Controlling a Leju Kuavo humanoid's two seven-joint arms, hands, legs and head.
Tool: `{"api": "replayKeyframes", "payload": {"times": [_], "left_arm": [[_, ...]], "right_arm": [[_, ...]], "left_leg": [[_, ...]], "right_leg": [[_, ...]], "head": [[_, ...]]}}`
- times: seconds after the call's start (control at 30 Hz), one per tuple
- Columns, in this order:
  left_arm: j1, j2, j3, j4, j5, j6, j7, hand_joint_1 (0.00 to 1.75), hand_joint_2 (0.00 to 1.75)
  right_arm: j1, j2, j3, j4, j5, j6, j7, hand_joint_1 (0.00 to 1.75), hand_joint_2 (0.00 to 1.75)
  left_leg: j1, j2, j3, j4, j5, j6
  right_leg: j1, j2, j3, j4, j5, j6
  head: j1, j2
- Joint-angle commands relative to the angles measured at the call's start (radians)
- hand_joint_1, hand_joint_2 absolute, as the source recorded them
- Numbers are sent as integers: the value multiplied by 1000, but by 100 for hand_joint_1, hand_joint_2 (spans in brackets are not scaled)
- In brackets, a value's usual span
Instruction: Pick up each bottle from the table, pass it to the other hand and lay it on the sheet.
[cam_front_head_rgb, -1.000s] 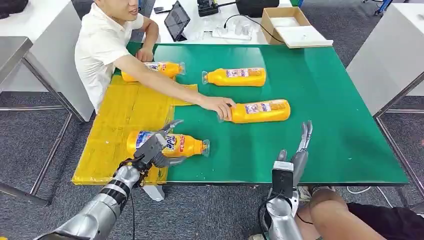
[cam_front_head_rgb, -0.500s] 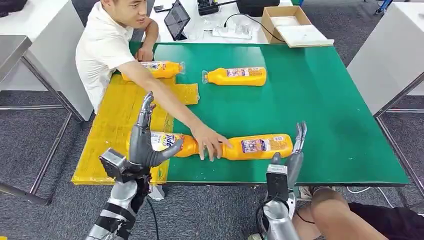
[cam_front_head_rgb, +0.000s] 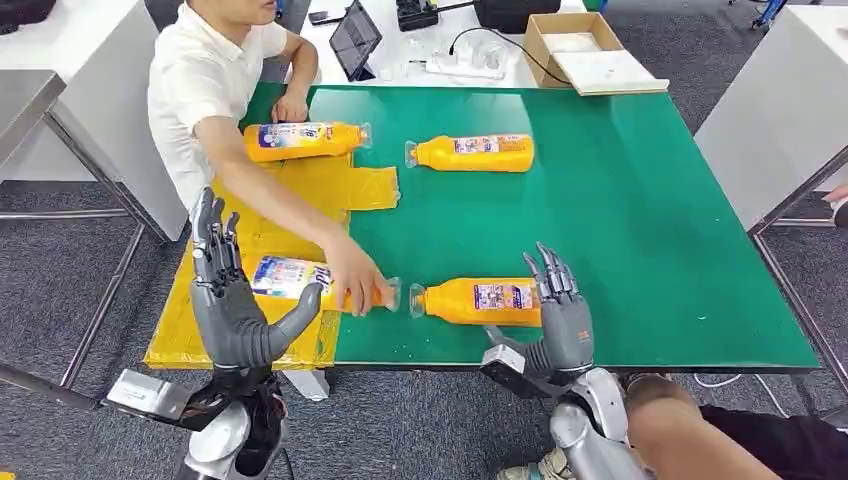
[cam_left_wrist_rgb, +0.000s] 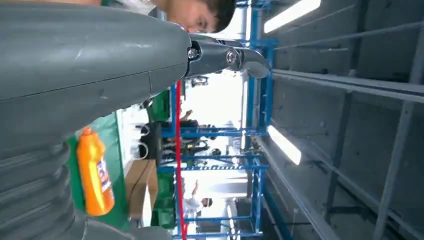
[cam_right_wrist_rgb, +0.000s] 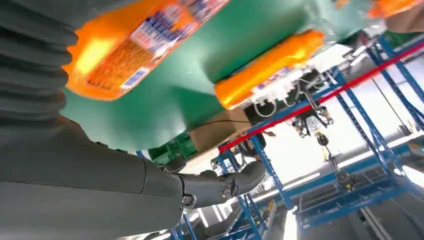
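1. The left hand (cam_front_head_rgb: 232, 300) is raised at the tabletop's (cam_front_head_rgb: 660, 220) near-left edge, fingers spread upward, thumb out, holding nothing.
2. The right hand (cam_front_head_rgb: 556, 318) stands at the near edge, fingers apart, just beside the base of the near bottle (cam_front_head_rgb: 478, 300); whether it touches it is hard to judge from the head view.
3. That near bottle lies on its side on the green, cap pointing left.
4. A person's hand (cam_front_head_rgb: 352, 283) rests on another bottle (cam_front_head_rgb: 290, 277) lying on the yellow sheet (cam_front_head_rgb: 215, 300), cap toward the near bottle's cap.
5. A third bottle (cam_front_head_rgb: 300, 140) lies at the sheet's far end.
6. A fourth bottle (cam_front_head_rgb: 472, 152) lies on the green, well apart from both hands.
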Motion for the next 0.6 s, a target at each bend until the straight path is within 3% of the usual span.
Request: {"api": "replayKeyframes", "payload": {"times": [0.03, 0.3, 0.6], "left_arm": [[-15, 54, -56, -4, -2, 16, -32, 0, 175], [-54, 58, -59, 46, 5, 13, -32, 0, 175], [-55, 56, -60, 54, 8, 9, -32, 0, 175]], "right_arm": [[-174, -68, -1, 283, 52, 65, 52, 0, 175], [-331, -84, 20, 501, 116, 90, 89, 0, 175], [-340, -80, 26, 531, 124, 94, 97, 0, 175]], "left_leg": [[1, 3, 5, -1, -2, -2], [1, 3, 3, 0, 0, -1], [1, 2, 5, -1, -1, -2]], "right_leg": [[1, 1, 4, -1, -1, -3], [1, 1, 2, 0, 0, -1], [1, 1, 4, 0, -1, -2]], "head": [[0, 0], [0, 0], [0, 0]]}}
